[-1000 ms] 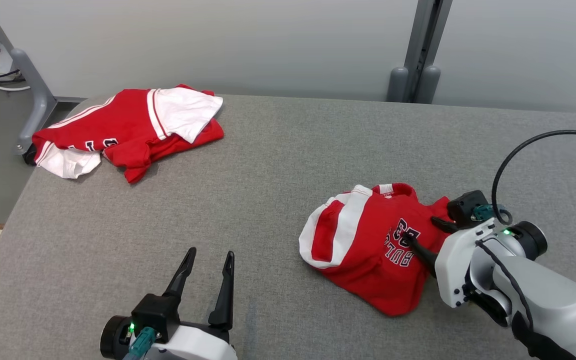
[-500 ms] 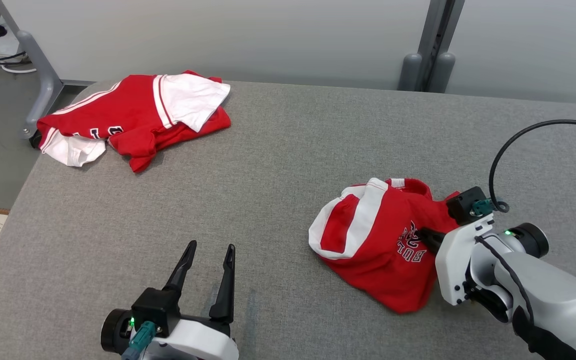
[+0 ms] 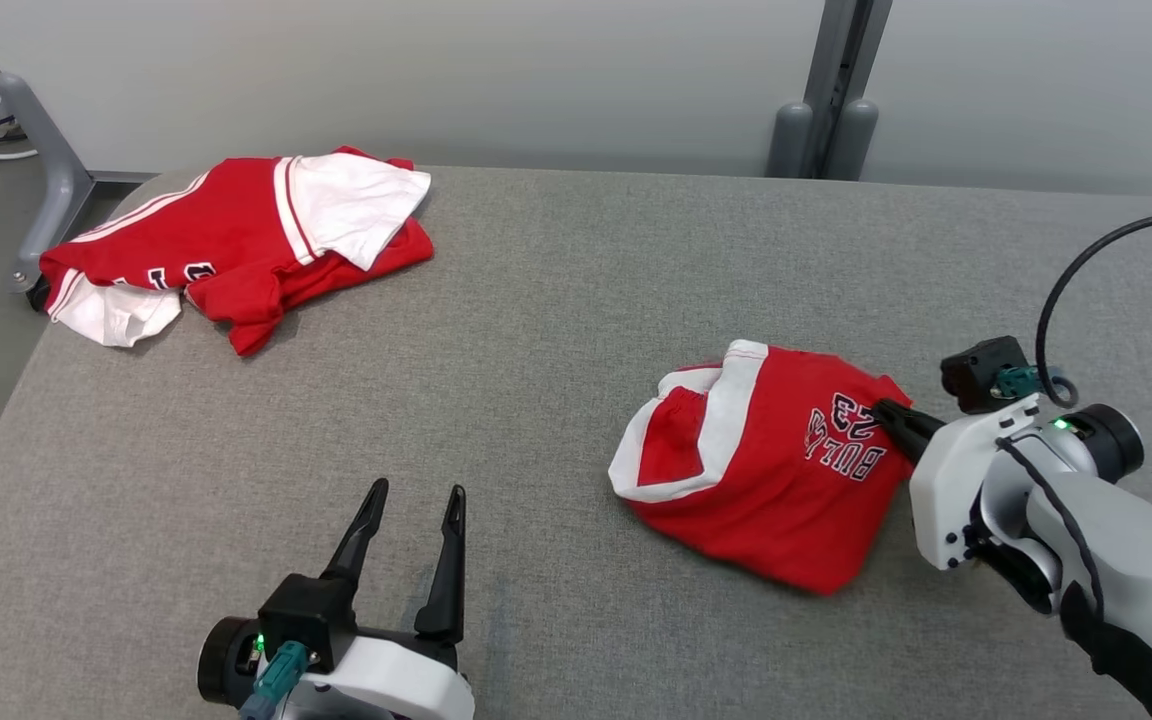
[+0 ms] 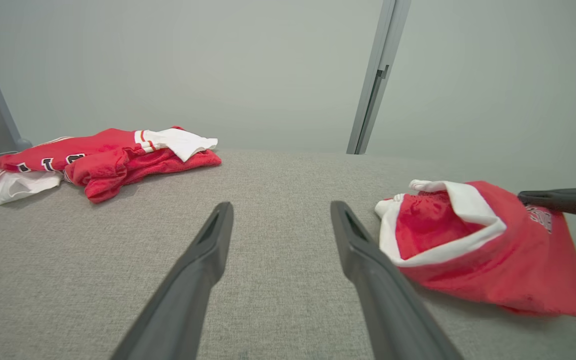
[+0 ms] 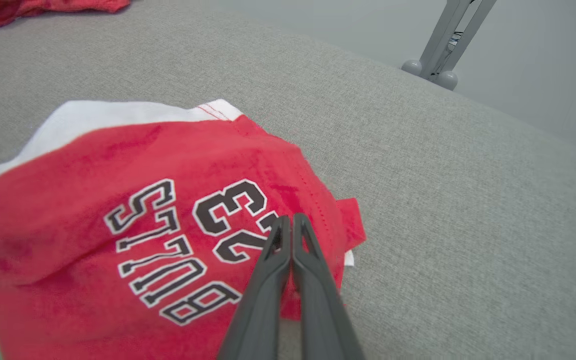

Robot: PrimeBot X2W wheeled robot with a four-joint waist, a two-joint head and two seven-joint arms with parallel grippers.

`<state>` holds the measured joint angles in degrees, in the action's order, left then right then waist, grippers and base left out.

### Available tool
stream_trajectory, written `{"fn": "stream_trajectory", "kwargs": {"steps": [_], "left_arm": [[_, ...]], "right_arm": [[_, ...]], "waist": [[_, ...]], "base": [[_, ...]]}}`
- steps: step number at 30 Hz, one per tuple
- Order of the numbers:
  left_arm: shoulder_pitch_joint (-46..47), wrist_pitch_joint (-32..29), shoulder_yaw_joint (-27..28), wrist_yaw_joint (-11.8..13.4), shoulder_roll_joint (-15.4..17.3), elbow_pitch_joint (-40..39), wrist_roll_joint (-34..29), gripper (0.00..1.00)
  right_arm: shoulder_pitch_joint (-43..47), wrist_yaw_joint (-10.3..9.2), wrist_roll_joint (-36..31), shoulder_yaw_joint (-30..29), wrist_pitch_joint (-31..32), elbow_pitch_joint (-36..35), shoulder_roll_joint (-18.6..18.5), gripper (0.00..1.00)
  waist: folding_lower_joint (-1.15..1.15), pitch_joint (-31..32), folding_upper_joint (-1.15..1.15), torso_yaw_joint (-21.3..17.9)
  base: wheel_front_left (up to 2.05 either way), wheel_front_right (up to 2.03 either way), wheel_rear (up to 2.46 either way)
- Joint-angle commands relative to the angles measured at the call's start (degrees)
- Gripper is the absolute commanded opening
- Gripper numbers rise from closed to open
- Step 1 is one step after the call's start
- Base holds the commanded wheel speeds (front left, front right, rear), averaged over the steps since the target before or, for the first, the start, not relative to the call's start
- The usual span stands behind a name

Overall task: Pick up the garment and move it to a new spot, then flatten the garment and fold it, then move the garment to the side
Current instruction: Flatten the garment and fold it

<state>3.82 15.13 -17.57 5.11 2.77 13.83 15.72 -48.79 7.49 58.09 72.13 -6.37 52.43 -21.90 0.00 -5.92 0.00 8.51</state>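
Note:
A red garment (image 3: pixel 766 470) with white trim and a "BULLS 23" print lies bunched on the right of the grey table (image 3: pixel 556 300). My right gripper (image 3: pixel 886 412) is shut on its right edge, beside the print. The right wrist view has the two fingers pressed together on the red cloth (image 5: pixel 118 200) at the gripper tip (image 5: pixel 290 217). The cloth at the pinch is raised off the table. My left gripper (image 3: pixel 414 490) rests open at the near edge, left of the garment (image 4: pixel 493 260) and apart from it, nothing between its fingers (image 4: pixel 208 250).
A second red and white garment (image 3: pixel 236 235) lies crumpled at the table's far left corner. A grey post (image 3: pixel 826 90) stands behind the far edge and a frame leg (image 3: pixel 46 170) at the far left. Bare table lies between the two garments.
My right gripper closed on the garment's right edge. The head camera shifted. The left gripper stayed open.

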Motion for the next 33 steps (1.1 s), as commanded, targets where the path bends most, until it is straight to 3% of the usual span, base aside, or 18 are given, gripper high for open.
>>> {"fn": "stream_trajectory", "kwargs": {"steps": [1, 8, 14, 22, 30, 31, 32, 33], "left_arm": [[0.53, 0.02, 0.32, 0.20, 0.22, -0.15, 0.24, 1.00], [0.21, 0.03, 0.68, 0.08, 0.22, -0.16, -0.05, 1.00], [-0.41, 0.02, 0.95, 0.01, 0.22, -0.35, -0.25, 1.00], [-0.23, 0.02, 1.26, 0.27, 0.22, -0.83, -0.49, 1.00], [-0.23, 0.02, 1.32, -0.02, 0.22, -0.55, -0.73, 1.00], [-0.20, 0.02, 1.24, -0.09, 0.21, -0.54, -0.73, 1.00], [-0.16, 0.02, 1.22, -0.15, 0.21, -0.53, -0.71, 1.00], [-0.15, 0.02, 1.12, -0.28, 0.22, -0.45, -0.65, 1.00]], "right_arm": [[-0.65, 0.01, 0.19, -0.28, -1.00, 0.42, -0.99, 0.00], [-1.09, 0.01, 0.47, -2.95, -5.62, 2.46, -3.46, 0.00], [2.76, 0.00, 1.51, -9.65, -8.68, 5.70, -4.24, 0.00], [12.50, 0.01, -2.04, -22.83, -8.90, 9.14, -3.09, 0.00], [18.92, 0.01, -12.48, -38.12, -8.91, 8.37, -2.95, 0.02], [19.34, 0.00, -13.62, -40.03, -8.92, 7.87, -2.92, 0.16], [20.07, 0.00, -14.87, -41.79, -8.92, 7.20, -2.70, 0.45], [20.80, 0.01, -16.09, -43.47, -8.91, 6.51, -2.42, 0.88]], "waist": [[0.00, 0.00, 0.00, -0.14], [0.00, 0.14, 0.00, -0.62], [0.00, 0.30, 0.00, -1.17], [0.00, -0.31, 0.00, -2.18], [0.00, -0.18, 0.00, -3.67], [0.00, -0.12, 0.00, -3.84], [0.00, -0.06, 0.00, -4.05], [0.00, 0.06, 0.00, -4.25]], "base": [[0.00, 0.00, 0.00], [0.00, 0.00, 0.00], [0.00, 0.00, 0.00], [0.00, 0.00, 0.00], [0.00, 0.00, 0.00], [0.00, 0.00, 0.00], [0.00, 0.00, 0.00], [0.00, 0.00, 0.00]]}}
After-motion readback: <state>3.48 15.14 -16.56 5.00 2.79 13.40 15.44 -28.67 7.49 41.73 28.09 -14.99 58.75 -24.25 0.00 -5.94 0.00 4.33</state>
